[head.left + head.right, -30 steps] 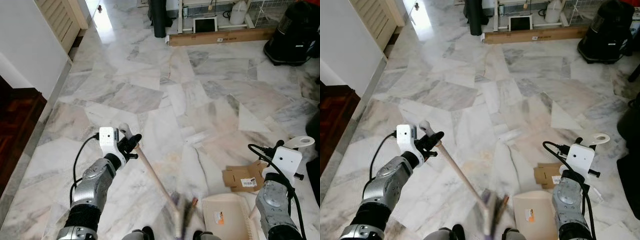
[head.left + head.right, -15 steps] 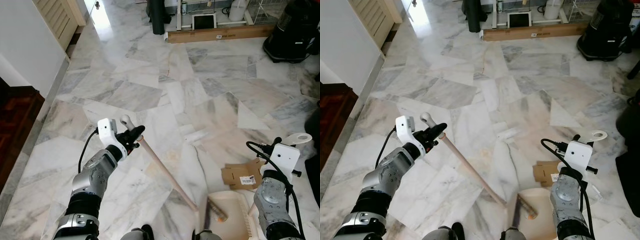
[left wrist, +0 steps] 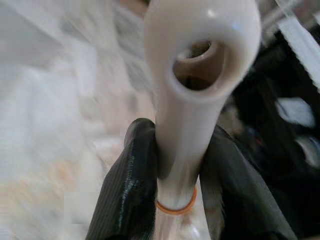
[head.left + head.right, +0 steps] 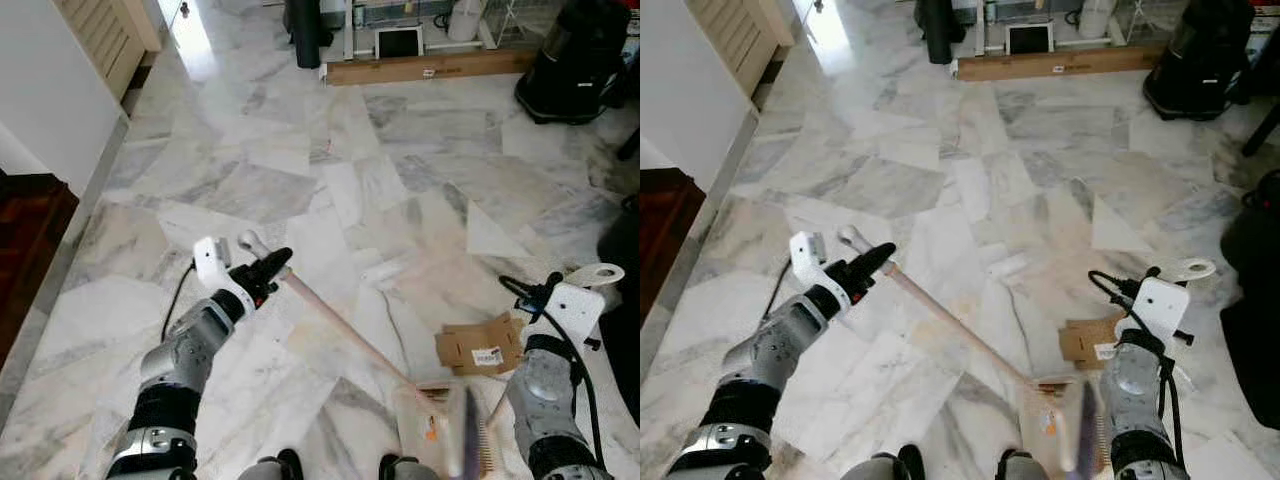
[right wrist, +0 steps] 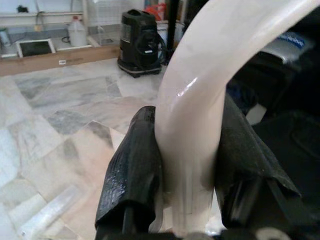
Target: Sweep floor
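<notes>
My left gripper (image 4: 268,270) is shut on the top end of a cream broom handle (image 3: 185,115), out over the marble floor at my left. The pale wooden broomstick (image 4: 340,325) slants down to the right to a blurred broom head (image 4: 467,440) lying over the cream dustpan (image 4: 425,435) near my feet. My right gripper (image 5: 187,145) is shut on the curved cream dustpan handle (image 5: 200,90), whose loop end (image 4: 596,272) sticks up above the right wrist. A brown cardboard scrap (image 4: 478,345) lies on the floor just beyond the dustpan. A small white scrap (image 4: 385,272) lies further out.
A black vacuum cleaner (image 4: 575,55) stands at the far right, with a long cardboard box (image 4: 420,68) and a black cylinder (image 4: 303,30) along the back. At the left are a white wall, a louvred door (image 4: 100,40) and a dark wooden floor (image 4: 25,230). A dark object (image 4: 625,250) sits at the right edge.
The broom head has swept right, from between my feet onto the dustpan. The left gripper has pushed a little forward with the handle. The right gripper keeps holding the dustpan.
</notes>
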### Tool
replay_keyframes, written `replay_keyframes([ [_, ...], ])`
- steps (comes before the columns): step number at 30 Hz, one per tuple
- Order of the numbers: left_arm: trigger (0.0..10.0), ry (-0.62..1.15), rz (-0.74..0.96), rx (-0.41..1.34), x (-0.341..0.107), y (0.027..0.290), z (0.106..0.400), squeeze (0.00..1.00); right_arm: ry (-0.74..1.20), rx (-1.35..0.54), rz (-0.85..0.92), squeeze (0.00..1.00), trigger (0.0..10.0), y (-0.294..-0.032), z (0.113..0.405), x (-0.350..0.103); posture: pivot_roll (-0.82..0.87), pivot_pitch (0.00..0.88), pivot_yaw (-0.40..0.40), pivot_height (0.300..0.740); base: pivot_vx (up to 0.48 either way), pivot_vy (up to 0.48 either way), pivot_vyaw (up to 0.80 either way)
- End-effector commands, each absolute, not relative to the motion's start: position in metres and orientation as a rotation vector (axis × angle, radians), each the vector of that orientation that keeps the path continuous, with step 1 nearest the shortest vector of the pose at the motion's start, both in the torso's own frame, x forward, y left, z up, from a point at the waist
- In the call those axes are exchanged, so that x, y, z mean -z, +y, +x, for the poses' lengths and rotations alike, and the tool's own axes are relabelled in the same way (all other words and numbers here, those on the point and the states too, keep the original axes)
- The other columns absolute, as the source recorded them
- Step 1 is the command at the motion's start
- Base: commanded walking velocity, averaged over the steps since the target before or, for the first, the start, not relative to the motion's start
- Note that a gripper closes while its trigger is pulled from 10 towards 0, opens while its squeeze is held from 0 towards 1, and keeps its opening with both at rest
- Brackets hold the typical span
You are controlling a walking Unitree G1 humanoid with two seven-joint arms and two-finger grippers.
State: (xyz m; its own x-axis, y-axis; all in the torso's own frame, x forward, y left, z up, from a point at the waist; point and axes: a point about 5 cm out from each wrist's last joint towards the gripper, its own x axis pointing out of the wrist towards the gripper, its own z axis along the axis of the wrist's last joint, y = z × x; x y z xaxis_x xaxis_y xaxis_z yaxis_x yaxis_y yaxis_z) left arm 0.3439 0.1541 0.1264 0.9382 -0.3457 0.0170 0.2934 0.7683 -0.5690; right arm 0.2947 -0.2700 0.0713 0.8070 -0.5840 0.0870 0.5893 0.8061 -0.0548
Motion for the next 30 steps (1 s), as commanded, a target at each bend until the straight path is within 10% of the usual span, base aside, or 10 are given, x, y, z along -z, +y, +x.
replay_keyframes([
  [1,10.0,-0.025,-0.577,0.292,-0.148,0.17,0.348,0.0,0.021,0.634,0.023,0.0,10.0,-0.259,0.289,-0.052,0.04,0.13,0.113,0.74,0.0,0.0,0.0],
  [30,10.0,-0.179,-0.207,0.111,-0.17,0.205,0.329,0.0,-0.107,0.612,0.156,0.0,10.0,-0.268,0.282,-0.064,-0.01,0.0,0.098,0.74,0.0,0.0,0.0],
])
